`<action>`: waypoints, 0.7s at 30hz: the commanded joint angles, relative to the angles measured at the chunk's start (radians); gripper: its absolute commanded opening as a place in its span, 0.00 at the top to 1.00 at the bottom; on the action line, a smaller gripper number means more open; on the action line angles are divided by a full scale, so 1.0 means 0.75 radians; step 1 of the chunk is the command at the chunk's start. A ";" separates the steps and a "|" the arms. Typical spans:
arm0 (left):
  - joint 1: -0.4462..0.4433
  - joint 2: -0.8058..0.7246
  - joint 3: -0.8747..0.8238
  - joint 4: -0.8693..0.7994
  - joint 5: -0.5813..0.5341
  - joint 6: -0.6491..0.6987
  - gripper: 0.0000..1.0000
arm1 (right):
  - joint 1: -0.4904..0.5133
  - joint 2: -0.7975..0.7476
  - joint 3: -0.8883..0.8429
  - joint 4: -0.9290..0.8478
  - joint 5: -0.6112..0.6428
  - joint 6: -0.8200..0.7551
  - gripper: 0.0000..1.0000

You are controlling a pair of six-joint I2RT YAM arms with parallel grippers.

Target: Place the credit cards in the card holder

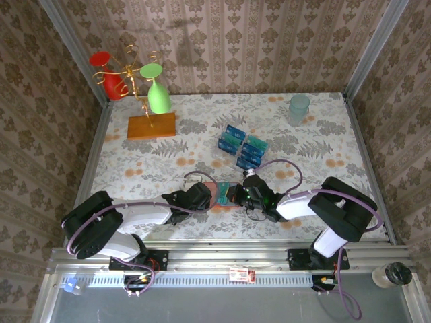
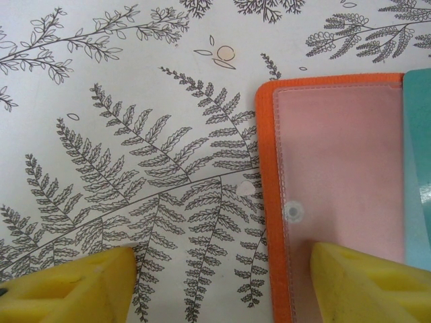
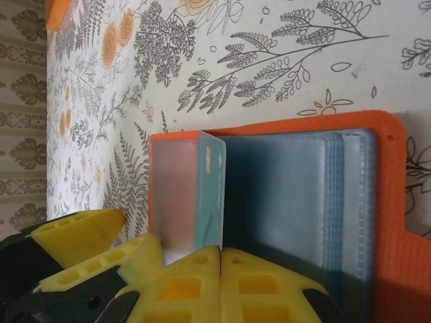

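Currently teal card (image 3: 210, 192) stands inside open card holder (image 3: 394, 222).

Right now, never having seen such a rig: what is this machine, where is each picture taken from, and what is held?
Two robot arms are bolted at the near edge of a table. The top picture looks down from above and behind them; the other two come from a camera on each wrist. On the flowered cloth lie a cluster of blue and teal cards, a clear cup and a wooden slab. Between the arms lies the open orange card holder. The right pincer is shut on a teal card standing on edge in it. The left pincer is open, one yellow finger over the holder's flap.
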 commanded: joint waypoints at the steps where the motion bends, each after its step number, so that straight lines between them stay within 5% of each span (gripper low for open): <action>1: -0.009 -0.008 -0.023 -0.017 -0.016 -0.028 0.30 | 0.012 -0.014 -0.025 -0.079 0.001 0.016 1.00; 21: -0.009 -0.006 -0.021 -0.017 -0.018 -0.025 0.30 | 0.016 0.011 0.001 -0.131 -0.048 0.016 1.00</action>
